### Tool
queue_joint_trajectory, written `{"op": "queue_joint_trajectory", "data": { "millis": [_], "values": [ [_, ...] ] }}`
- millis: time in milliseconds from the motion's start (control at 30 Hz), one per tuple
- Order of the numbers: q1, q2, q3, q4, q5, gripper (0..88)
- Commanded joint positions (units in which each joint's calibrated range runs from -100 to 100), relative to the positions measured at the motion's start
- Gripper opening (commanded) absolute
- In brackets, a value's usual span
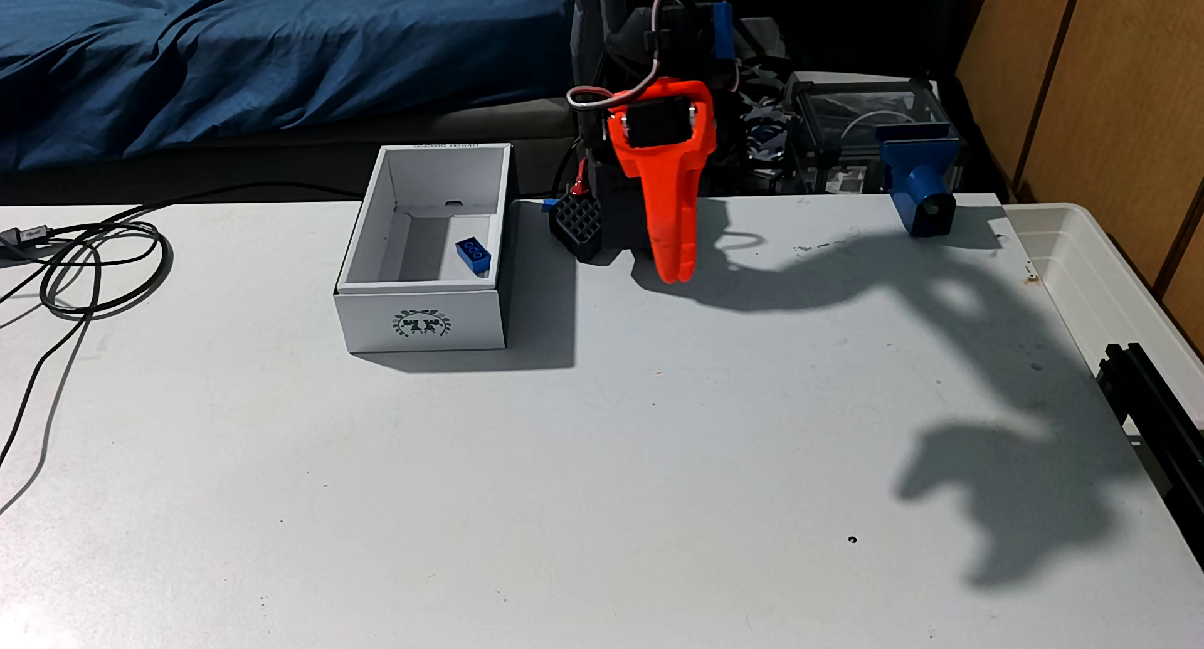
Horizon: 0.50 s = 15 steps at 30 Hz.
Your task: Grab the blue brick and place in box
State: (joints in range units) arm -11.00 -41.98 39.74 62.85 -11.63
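The blue brick (473, 254) lies tilted on the floor of the white box (422, 320), near its right wall, studs up. The box stands open-topped left of centre on the table, its wreath emblem facing the camera. My orange gripper (674, 272) hangs tip-down at the back of the table, well to the right of the box and well above the surface. Its fingers are part open with nothing between them. The black arm base sits right behind it.
A blue printed block with a round hole (918, 180) stands at the back right. A translucent tub (1107, 284) borders the table's right edge, with a black rail (1153, 414) in front of it. Coiled black cables (98, 265) lie at the left.
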Motion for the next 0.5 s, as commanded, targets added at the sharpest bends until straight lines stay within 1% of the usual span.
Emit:
{"op": "queue_joint_trajectory", "data": {
  "millis": [0, 233, 333, 467],
  "values": [
    [-1.3, -7.4, 4.0, -0.8, 0.3, 27.0],
    [-3.8, -32.9, 19.0, -0.8, 0.5, 26.3],
    [-3.0, -38.0, 25.8, -1.4, 0.8, 26.8],
    [3.9, -37.1, 31.9, -8.1, 4.2, 26.3]
  ]
}}
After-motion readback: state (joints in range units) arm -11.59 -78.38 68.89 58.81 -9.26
